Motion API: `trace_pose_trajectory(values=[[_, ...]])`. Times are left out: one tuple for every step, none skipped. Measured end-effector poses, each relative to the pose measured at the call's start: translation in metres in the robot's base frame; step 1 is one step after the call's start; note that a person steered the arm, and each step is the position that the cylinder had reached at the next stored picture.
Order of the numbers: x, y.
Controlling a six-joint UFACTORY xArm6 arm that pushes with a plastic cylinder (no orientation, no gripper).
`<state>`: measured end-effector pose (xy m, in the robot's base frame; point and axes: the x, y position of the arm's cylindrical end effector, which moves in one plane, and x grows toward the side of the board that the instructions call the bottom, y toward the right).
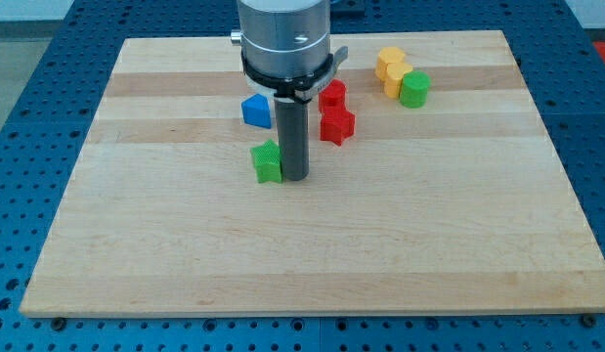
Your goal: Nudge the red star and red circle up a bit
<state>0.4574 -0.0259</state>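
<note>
The red star (336, 125) lies just above the board's middle. The red circle (332, 96) sits right above it, touching or nearly touching, partly behind the arm's body. My tip (295, 177) rests on the board below and to the left of the red star, about a block's width away. It stands right against the right side of a green block (268, 162).
A blue block (255, 110) lies left of the rod. Two yellow blocks (389, 64) (397, 80) and a green circle (414, 89) cluster at the upper right. The wooden board (312, 244) ends on all sides on a blue perforated table.
</note>
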Motion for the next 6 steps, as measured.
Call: trace_pose_trajectory(values=[[-0.001, 0.009], [-0.004, 0.062], [-0.026, 0.078], [-0.059, 0.078], [-0.088, 0.079], [-0.099, 0.081]])
